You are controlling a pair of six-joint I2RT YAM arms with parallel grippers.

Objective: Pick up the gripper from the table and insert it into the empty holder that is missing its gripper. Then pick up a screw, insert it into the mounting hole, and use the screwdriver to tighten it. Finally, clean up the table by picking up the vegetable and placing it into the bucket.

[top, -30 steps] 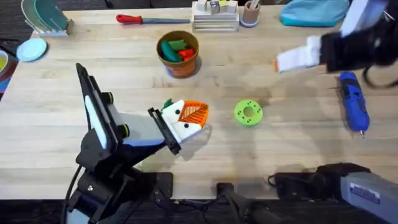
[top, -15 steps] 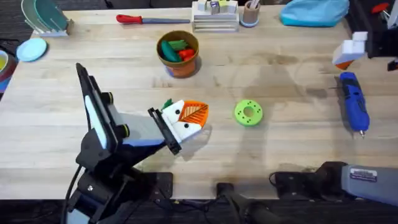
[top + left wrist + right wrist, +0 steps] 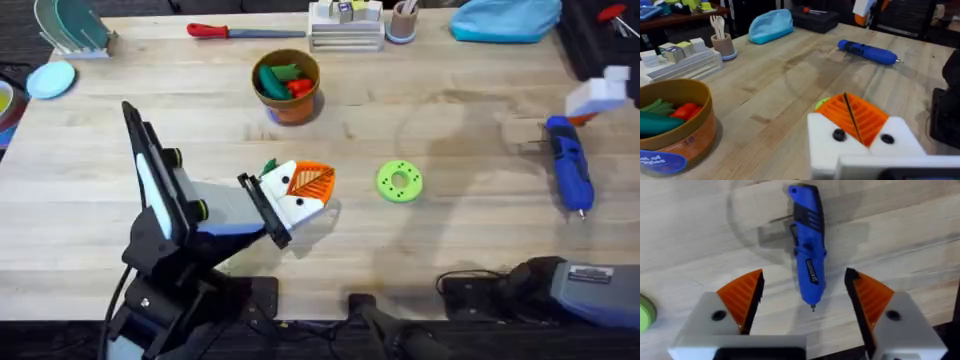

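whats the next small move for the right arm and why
Probably lower the right pincer straight down over the screwdriver. It hangs open above the blue body, fingers either side, not touching it. The tool lies flat on the table, free of anything else.

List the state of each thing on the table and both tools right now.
Blue pen-shaped electric screwdriver: lying flat, untouched.
Right tool: open, above the screwdriver.
Left tool: closed, near the table.
Terracotta-orange bucket: upright, holding toy vegetables.
Bright-green round disc: flat on the table.
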